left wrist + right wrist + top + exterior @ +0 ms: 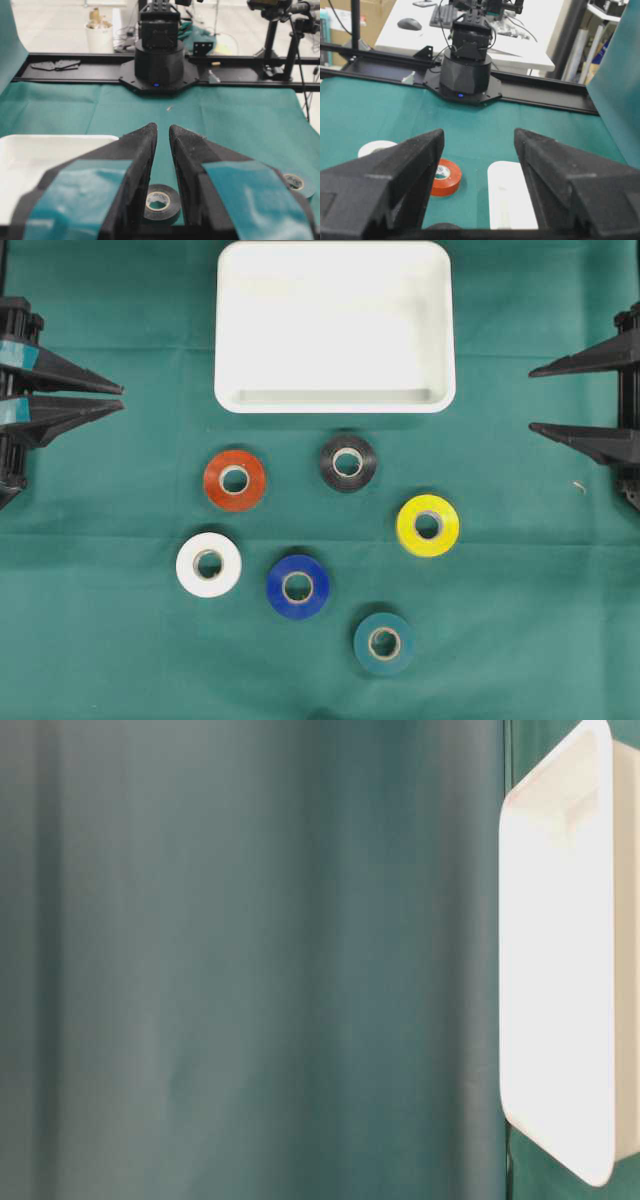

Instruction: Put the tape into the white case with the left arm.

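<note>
Left gripper [118,400] at 9 o'clock, teal-patched fingers nearly together, holding nothing. White case [335,327] at 12 o'clock: glossy rectangular tray, rounded corners, shallow walls, nothing inside. Below it six tape rolls lie flat: white [208,564], red [234,480], blue [297,587], black [347,462], teal [383,643], yellow [427,525]. Right gripper [535,398] at 3 o'clock, jaws spread, nothing between.

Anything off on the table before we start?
Nothing stands out. Six tape rolls lie flat and apart on the green cloth, none in the white case. A small pale speck sits near the right pincer.
</note>
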Available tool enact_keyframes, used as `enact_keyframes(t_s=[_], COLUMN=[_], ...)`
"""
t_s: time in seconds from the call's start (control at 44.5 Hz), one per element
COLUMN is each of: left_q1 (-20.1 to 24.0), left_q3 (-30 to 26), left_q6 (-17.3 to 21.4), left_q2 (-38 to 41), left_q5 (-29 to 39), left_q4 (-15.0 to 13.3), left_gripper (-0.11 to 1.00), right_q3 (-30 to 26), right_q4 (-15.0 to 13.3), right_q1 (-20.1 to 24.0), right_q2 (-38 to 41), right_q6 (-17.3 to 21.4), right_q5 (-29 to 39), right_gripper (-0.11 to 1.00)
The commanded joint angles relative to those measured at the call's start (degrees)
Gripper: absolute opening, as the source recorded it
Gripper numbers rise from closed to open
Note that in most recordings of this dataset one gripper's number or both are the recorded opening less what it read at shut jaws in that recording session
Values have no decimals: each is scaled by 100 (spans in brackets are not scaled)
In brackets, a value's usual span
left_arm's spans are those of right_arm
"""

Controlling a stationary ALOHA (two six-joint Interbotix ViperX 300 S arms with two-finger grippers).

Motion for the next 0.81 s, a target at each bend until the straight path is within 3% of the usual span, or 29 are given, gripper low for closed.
enact_keyframes(t_s=[0.0,0.045,0.157,0.269,0.719,0.786], left_q1=[-18,-18,-35,-62,-132,-149], left_q3=[-105,-105,-132,-176,-141,-141], left_q6=[-26,-35,-35,-35,-35,-26], left_q2=[141,193,334,483,475,457], left_q5=[-35,-35,-53,-53,-18,-18], left_q4=[-141,-141,-141,-141,-141,-141], left_gripper=[24,22,3,1,2,10], right_q3=[-53,-9,88,158,475,536], right_q4=[18,9,9,9,0,0], right_q1=[-18,-18,-18,-26,-18,-18], right_q2=[53,53,44,44,-202,-299], right_q6=[35,35,35,35,35,35], right_q5=[-44,-44,-79,-97,-97,-105], right_gripper=[24,23,2,-8,-9,-9])
